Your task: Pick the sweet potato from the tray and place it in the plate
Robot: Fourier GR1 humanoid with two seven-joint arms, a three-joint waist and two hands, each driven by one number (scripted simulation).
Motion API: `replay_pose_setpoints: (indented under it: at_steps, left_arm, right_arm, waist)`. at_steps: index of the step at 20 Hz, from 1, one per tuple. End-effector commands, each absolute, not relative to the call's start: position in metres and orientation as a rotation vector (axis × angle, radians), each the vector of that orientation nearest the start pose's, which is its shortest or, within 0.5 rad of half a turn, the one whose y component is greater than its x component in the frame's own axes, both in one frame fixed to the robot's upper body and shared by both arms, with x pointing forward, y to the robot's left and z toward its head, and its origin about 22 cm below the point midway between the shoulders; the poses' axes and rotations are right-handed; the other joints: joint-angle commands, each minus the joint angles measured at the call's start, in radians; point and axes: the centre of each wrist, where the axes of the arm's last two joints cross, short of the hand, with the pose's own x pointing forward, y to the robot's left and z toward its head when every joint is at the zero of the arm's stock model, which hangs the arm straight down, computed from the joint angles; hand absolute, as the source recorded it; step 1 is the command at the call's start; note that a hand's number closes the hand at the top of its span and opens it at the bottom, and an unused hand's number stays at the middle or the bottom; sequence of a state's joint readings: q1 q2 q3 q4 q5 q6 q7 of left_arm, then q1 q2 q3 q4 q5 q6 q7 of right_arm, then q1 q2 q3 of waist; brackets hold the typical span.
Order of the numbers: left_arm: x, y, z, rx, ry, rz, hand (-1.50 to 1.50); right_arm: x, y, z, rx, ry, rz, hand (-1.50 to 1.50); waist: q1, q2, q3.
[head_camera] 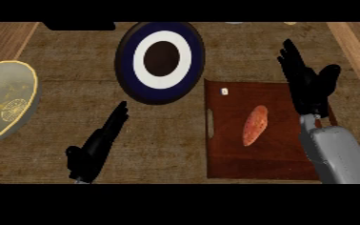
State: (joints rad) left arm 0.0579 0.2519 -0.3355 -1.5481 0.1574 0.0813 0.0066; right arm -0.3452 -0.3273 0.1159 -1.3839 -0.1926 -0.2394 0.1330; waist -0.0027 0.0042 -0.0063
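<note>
An orange sweet potato (255, 125) lies near the middle of a dark red-brown tray (232, 164) at the right of the counter. A round plate (126, 64) with a navy rim, a white ring and a dark centre sits up and to the left of the tray. My right hand (307, 86) hovers over the tray's right edge, open with fingers straight, to the right of the sweet potato and apart from it. My left hand (97, 145) rests open at the lower left, fingers pointing toward the plate.
A small white cube (224, 91) lies at the tray's top left corner. A yellow-rimmed round dish (29, 102) shows at the left edge. A dark object (77, 25) sits at the top left. Wooden borders run along both upper corners.
</note>
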Motion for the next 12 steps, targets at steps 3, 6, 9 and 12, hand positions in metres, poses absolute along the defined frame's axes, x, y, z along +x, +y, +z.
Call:
replay_pose_setpoints:
  at_steps: [3, 6, 9, 12]
  left_arm:
    - [0.229, 0.235, -0.014, 0.106, -1.398, -0.112, 0.00]
    - [0.235, 0.272, -0.003, 0.309, -1.331, -0.020, 0.00]
    - [0.227, 0.265, -0.018, 0.232, -1.312, -0.069, 0.00]
    - [0.224, 0.272, -0.021, 0.253, -1.276, -0.021, 0.00]
  right_arm:
    - [0.311, -0.250, 0.073, -0.013, -1.643, 0.058, 1.50]
    - [0.296, -0.241, 0.090, 0.124, -1.729, 0.057, 1.50]
    - [0.300, -0.320, 0.100, -0.769, -1.631, 0.758, 1.50]
    - [0.262, -0.282, 0.018, -0.773, -1.728, 0.439, 1.50]
  waist:
    - [0.002, -0.006, 0.007]
    - [-0.006, -0.012, 0.008]
    - [-0.006, -0.012, -0.018]
    - [-0.015, -0.005, 0.008]
